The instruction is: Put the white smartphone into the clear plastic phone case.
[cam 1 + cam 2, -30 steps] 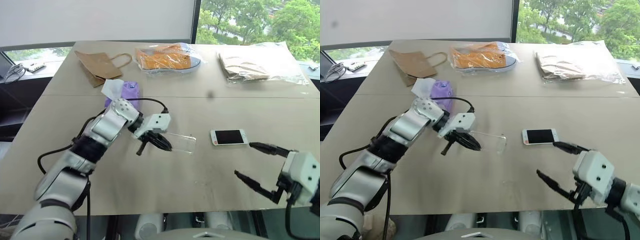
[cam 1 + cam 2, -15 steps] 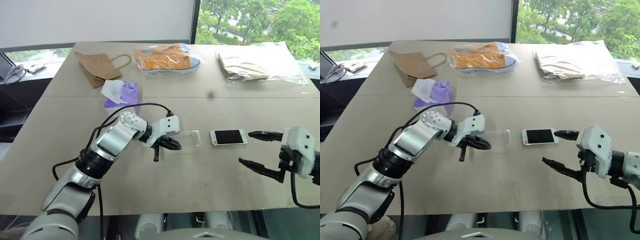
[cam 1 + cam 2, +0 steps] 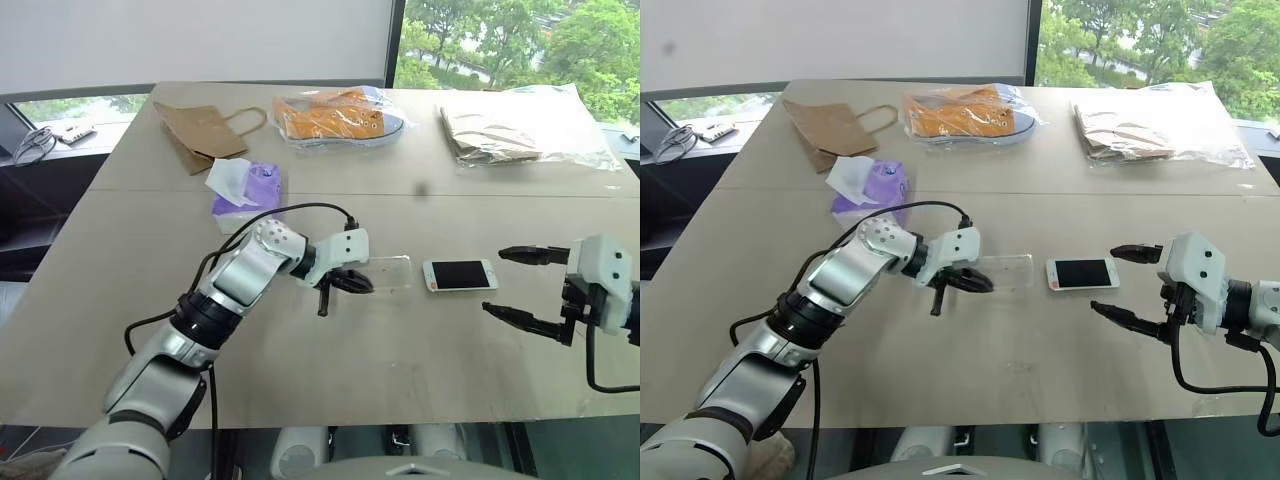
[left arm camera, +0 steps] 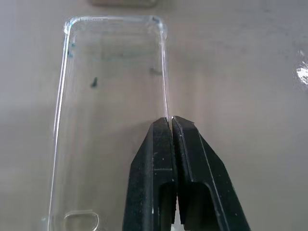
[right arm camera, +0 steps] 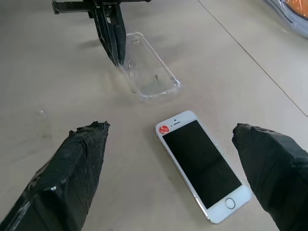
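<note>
The white smartphone point(image 3: 459, 274) lies screen up on the tan table point(image 3: 330, 380), its black screen dark. Just left of it is the clear plastic phone case point(image 3: 391, 271), low over the table with its short end toward the phone. My left gripper point(image 3: 349, 282) is shut on the case's long side wall, and the left wrist view shows its fingers point(image 4: 161, 144) pinching that thin wall. My right gripper point(image 3: 494, 281) stands wide open just right of the phone, one finger on each side of the phone's line, and holds nothing.
A purple tissue pack point(image 3: 250, 187) sits behind my left arm. A brown paper bag point(image 3: 200, 130), orange shoes in a clear bag point(image 3: 335, 115) and a bag of brown paper point(image 3: 515, 130) line the table's far side.
My left gripper has carried the case to the right, closer to the phone. My right gripper has moved away from the table's front edge to sit just right of the phone.
</note>
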### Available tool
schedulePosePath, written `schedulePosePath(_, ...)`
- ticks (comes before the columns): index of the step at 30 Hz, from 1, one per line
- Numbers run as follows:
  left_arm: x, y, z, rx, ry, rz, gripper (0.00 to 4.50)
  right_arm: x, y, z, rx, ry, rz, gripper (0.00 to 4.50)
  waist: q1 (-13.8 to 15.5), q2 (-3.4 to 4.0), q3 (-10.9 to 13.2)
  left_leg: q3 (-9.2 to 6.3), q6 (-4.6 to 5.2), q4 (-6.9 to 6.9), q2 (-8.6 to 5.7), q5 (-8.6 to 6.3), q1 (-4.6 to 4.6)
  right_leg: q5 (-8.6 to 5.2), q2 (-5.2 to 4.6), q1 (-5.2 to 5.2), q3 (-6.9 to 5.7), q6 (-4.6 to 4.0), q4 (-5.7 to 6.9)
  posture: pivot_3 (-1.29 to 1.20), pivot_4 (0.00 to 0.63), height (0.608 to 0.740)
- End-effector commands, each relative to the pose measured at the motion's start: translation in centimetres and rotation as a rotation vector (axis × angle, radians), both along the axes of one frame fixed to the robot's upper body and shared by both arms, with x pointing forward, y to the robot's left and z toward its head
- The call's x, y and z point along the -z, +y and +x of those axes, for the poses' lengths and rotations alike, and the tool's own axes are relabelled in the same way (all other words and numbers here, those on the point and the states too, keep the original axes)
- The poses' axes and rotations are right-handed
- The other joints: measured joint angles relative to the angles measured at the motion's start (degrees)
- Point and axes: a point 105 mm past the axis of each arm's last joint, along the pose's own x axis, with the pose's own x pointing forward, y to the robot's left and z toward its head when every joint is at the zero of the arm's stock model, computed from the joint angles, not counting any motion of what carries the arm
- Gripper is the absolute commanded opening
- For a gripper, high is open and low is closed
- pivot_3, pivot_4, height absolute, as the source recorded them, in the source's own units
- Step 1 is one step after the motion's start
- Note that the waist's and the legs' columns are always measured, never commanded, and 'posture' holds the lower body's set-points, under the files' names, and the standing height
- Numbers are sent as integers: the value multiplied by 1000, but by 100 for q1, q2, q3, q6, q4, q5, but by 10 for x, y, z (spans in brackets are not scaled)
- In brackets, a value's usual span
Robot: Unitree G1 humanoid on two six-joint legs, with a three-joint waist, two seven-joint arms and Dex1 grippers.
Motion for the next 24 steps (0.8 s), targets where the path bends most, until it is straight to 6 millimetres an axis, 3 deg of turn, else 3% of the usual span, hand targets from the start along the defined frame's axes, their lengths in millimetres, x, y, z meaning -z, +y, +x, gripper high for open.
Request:
schedulePosePath(1,-6,-4,3,43,-64,11,72,-7,6,0,-18,-42,11,4500,-8,0,0,0,0,0,0,0,0,0,0,0,0,0,0,0,150,740)
schedulePosePath(10,-3,-6,-5,79,-16,15,72,-4,11,-4,-16,-55,-8,4500,-33,1,0,0,0,0,1,0,1,0,0,0,0,0,1,0,150,740)
schedulePosePath(13,-7,-8,-10,82,24,-5,650,1,16,-1,9,-46,-25,4500,-37,2,-1,-1,-1,0,2,0,2,0,1,0,-1,0,1,0,150,740)
schedulePosePath(17,-13,-3,-15,61,51,-32,2266,6,18,8,41,-27,-61,4500,-56,3,0,-1,-2,0,3,1,1,0,0,-1,1,0,2,0,150,740)
schedulePosePath(21,-36,2,-24,46,56,-182,4177,10,17,20,27,-37,-126,4500,-61,5,0,2,-1,-1,3,1,4,-3,0,-2,4,5,2,0,150,740)
schedulePosePath(24,-51,15,-33,-3,61,-286,4348,14,16,28,6,65,-127,4500,-88,11,4,5,-13,-1,7,8,5,0,0,-4,10,-1,3,0,150,740)
